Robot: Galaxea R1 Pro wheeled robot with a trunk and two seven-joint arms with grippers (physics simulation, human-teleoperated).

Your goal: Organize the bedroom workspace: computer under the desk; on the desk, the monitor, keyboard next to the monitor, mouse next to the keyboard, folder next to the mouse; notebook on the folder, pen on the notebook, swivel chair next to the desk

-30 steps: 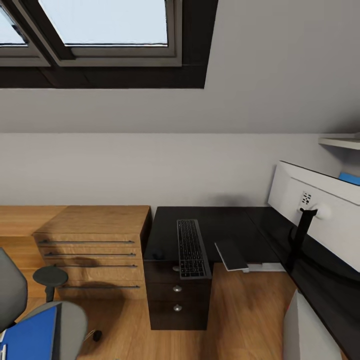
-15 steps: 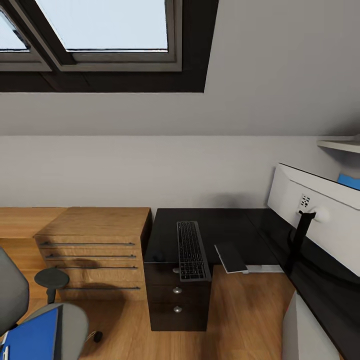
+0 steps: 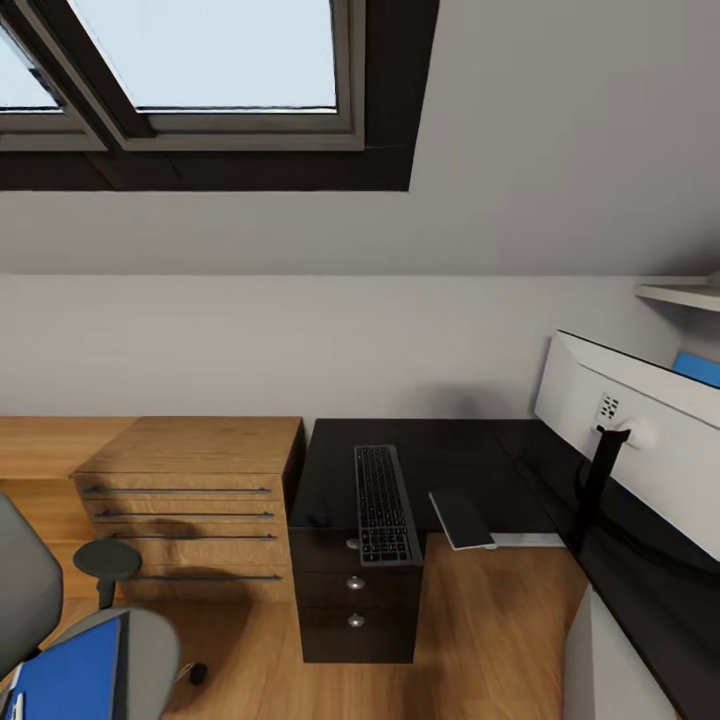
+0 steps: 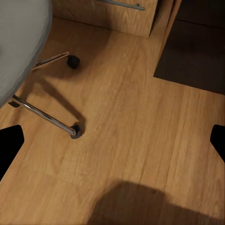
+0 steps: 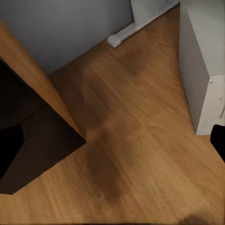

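Note:
The black desk (image 3: 430, 450) stands against the grey wall. On it the keyboard (image 3: 383, 503) lies over the drawer unit (image 3: 355, 600). The dark grey notebook (image 3: 461, 517) juts past the desk's edge. At the right stands the monitor (image 3: 650, 445), its pale back toward me. The computer (image 3: 610, 660) (image 5: 201, 65) is on the floor at the lower right. The blue folder (image 3: 70, 675) rests on the swivel chair (image 3: 150, 650) at the lower left. My left gripper (image 4: 112, 145) hangs open over the floor by the chair's chrome base (image 4: 44, 115). My right gripper (image 5: 112, 145) is open above the floor.
A light wooden dresser (image 3: 190, 500) stands left of the desk. A skylight (image 3: 200, 60) sits in the sloped ceiling, and a shelf (image 3: 680, 292) is on the right wall. A white desk foot (image 5: 123, 35) rests on the wood floor (image 5: 117, 140) beside the tower.
The whole head picture has slid slightly downward, so the camera has moved. Nothing on the desk or the chair has shifted of itself.

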